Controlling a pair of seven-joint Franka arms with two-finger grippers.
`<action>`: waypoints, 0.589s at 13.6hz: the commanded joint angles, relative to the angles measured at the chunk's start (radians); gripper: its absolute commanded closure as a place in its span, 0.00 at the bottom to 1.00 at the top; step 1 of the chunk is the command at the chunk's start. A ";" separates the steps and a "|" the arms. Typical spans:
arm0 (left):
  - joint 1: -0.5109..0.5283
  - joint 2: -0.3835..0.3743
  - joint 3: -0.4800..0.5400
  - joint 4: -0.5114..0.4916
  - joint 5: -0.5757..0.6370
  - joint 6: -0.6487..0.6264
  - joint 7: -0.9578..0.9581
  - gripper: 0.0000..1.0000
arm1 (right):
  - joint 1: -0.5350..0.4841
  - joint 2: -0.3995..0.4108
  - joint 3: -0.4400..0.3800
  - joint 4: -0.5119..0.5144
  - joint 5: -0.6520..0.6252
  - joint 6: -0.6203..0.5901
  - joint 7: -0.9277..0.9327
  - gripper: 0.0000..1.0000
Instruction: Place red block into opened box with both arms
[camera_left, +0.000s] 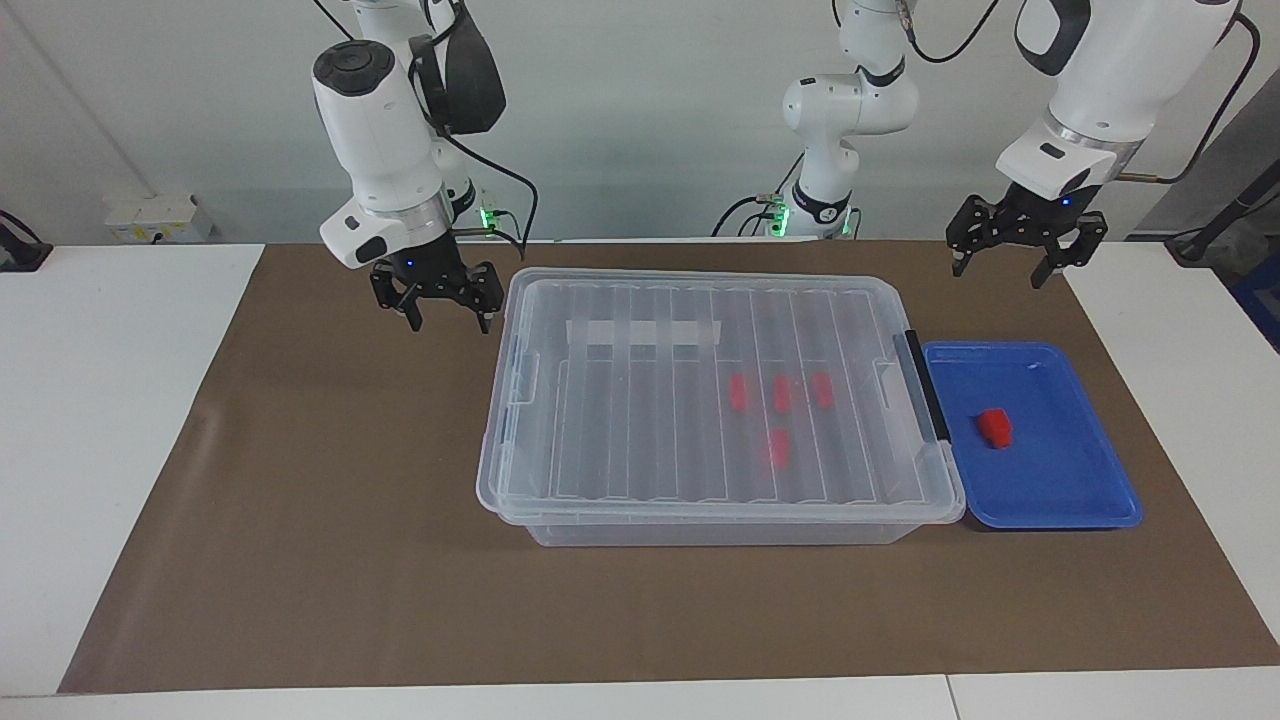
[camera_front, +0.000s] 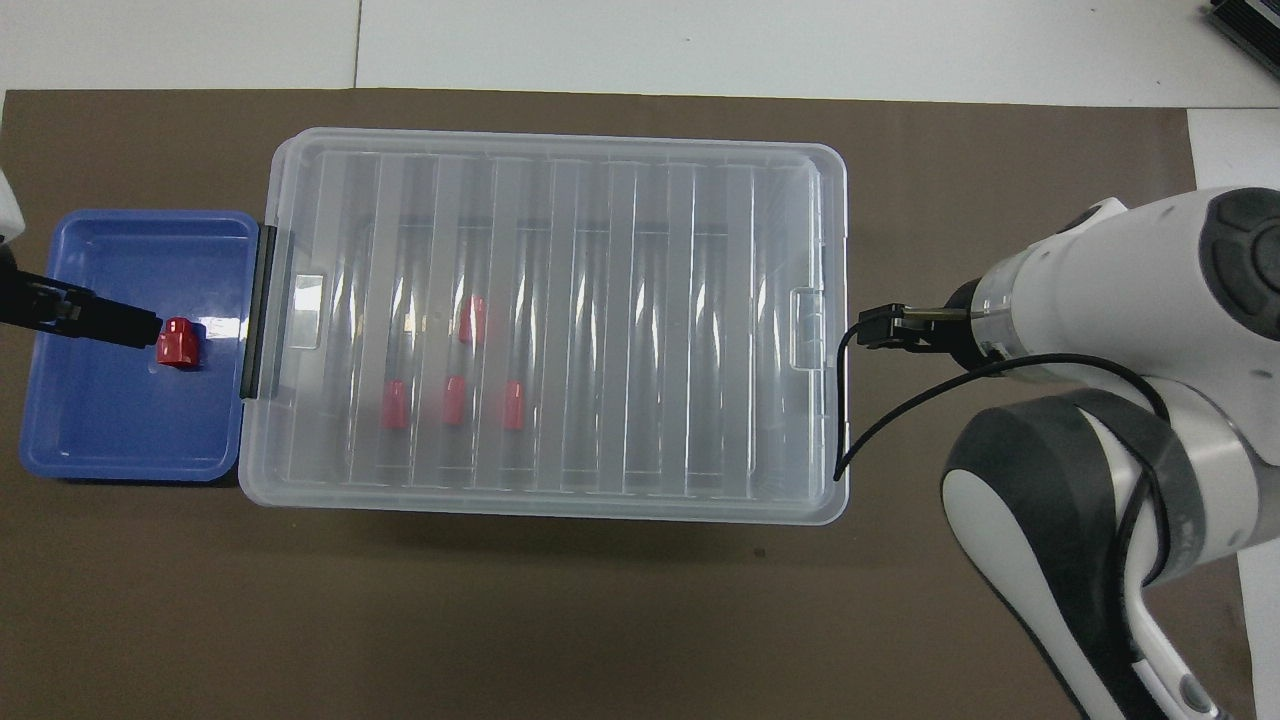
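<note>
A robotics lab; two white arms (camera_left: 400, 150) stand at a white desk (camera_left: 120, 400) covered by a brown mat (camera_left: 350, 500); plain grey wall (camera_left: 640, 120), cables (camera_left: 510, 200), green status lights (camera_left: 487, 215) below the fingers.

red block (camera_left: 994, 427) | blue tray (camera_left: 1100, 500) | clear ribbed box (camera_left: 620, 420) | brown mat (camera_left: 300, 520)

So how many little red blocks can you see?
5. Four red blocks lie inside the box, seen through its clear lid. One red block sits in the blue tray.
</note>
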 joint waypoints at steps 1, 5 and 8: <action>-0.003 -0.010 0.006 -0.006 0.008 -0.005 -0.001 0.00 | 0.004 -0.009 -0.004 -0.032 0.013 0.026 0.016 0.02; 0.007 -0.018 0.006 -0.016 0.008 -0.005 0.000 0.00 | 0.037 0.020 -0.004 -0.037 0.013 0.071 0.035 0.02; 0.014 -0.018 0.006 -0.020 0.008 0.006 -0.001 0.00 | 0.045 0.023 -0.003 -0.050 0.013 0.071 0.033 0.02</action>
